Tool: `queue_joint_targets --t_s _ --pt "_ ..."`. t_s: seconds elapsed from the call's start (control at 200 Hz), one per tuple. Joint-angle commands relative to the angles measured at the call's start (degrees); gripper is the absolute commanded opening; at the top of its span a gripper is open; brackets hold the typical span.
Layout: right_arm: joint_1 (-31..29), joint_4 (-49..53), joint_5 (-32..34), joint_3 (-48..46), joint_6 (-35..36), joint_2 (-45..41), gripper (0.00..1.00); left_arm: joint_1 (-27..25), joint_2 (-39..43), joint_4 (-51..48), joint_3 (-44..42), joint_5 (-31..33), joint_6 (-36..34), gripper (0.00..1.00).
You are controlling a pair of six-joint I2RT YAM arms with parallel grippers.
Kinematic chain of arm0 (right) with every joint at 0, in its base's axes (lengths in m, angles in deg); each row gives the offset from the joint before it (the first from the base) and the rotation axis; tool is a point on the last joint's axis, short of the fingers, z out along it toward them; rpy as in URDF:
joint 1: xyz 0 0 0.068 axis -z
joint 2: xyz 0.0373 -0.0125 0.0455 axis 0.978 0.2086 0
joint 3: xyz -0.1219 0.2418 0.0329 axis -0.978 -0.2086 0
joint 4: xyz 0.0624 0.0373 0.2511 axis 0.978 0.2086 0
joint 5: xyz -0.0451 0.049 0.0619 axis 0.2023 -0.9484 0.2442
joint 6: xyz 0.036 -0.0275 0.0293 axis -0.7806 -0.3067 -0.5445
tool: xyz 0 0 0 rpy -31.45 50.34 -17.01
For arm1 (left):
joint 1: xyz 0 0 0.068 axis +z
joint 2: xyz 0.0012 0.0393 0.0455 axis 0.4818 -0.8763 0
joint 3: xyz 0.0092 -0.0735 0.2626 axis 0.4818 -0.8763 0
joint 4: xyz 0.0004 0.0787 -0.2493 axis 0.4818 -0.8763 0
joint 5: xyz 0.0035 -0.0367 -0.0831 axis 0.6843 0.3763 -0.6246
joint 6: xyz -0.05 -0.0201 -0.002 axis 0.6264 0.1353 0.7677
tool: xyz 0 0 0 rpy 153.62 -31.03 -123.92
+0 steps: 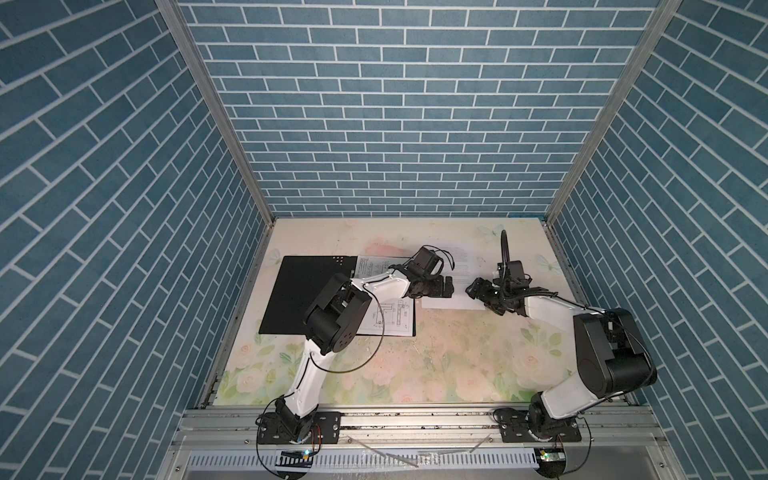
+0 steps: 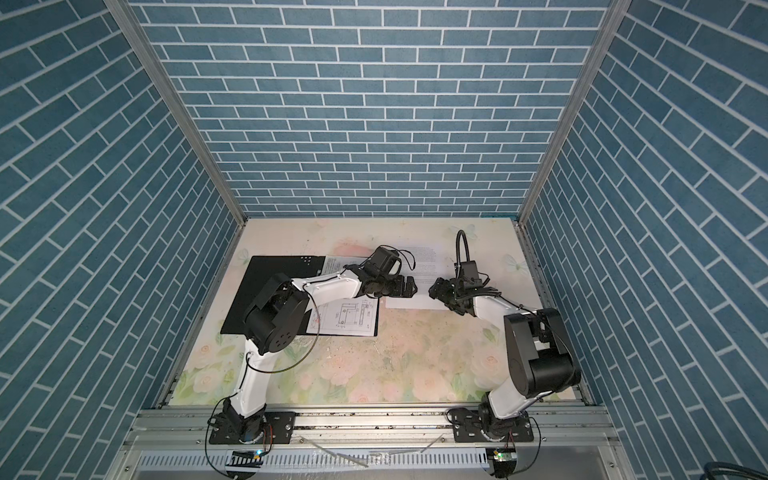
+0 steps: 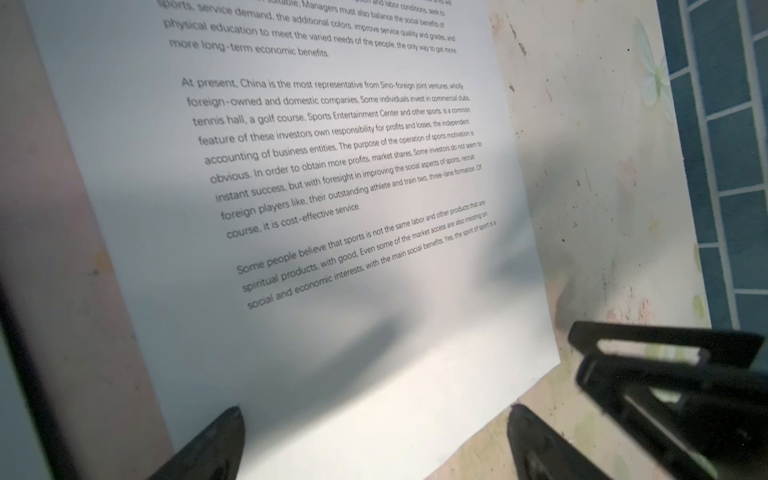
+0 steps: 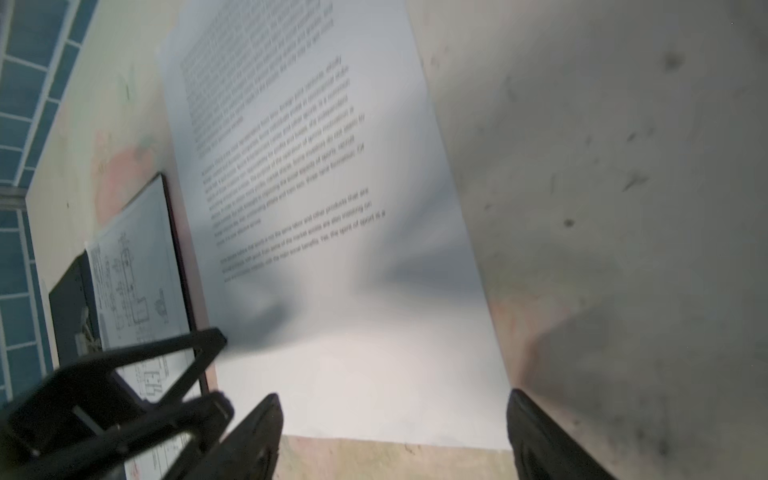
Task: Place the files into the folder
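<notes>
Right now I see the folder (image 1: pixel 303 291) lying open on the left of the floral table (image 1: pixel 415 365), matte black inside up, with small white dots near its far edge. A drawing sheet (image 1: pixel 395 320) lies on its right half. The text-only sheet (image 1: pixel 461 264) lies flat on the table just right of the folder, with a thin strip of table between them.

My left gripper (image 1: pixel 449 286) and right gripper (image 1: pixel 471 286) face each other low over that sheet's near part, both with jaws spread wide and nothing between them. I cannot tell whether either tip touches the paper.

The left wrist view gives the print sharp enough to read and the sheet's near corner. The right wrist view is blurred, but it too shows the folder's dark edge beside the sheet.

The sheet's near edge runs well back from the table front. Bare table lies open in front of both sheet and folder.
</notes>
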Motion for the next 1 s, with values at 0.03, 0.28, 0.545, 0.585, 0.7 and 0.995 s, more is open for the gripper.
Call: queue_joint_targets --t_s 0.03,0.28,0.545,0.585,0.7,0.995 --pt "1.46 1.33 1.7 6.75 5.62 3.53 0.85 -0.26 2.31 -4.23 -0.33 1.24 -1.11 1.0" --pt "3.41 0.58 -0.67 17.07 8.43 15.23 0.85 0.18 3.03 -6.12 0.54 3.69 -2.17 1.0" --pt "4.12 -0.32 -0.66 24.31 9.63 22.56 0.85 0.97 1.06 -7.54 2.0 4.53 -2.31 1.0" --pt "4.14 0.13 -1.04 25.58 9.89 23.61 0.85 0.97 0.57 -7.72 2.53 4.43 -2.45 1.0" --pt "4.14 3.07 -2.57 29.85 10.62 27.06 0.84 1.06 -1.43 -8.87 4.47 4.09 -2.58 1.0" --pt "3.79 7.9 -7.1 29.45 10.24 28.82 0.79 0.97 -3.9 -10.5 5.5 3.88 -2.37 1.0"
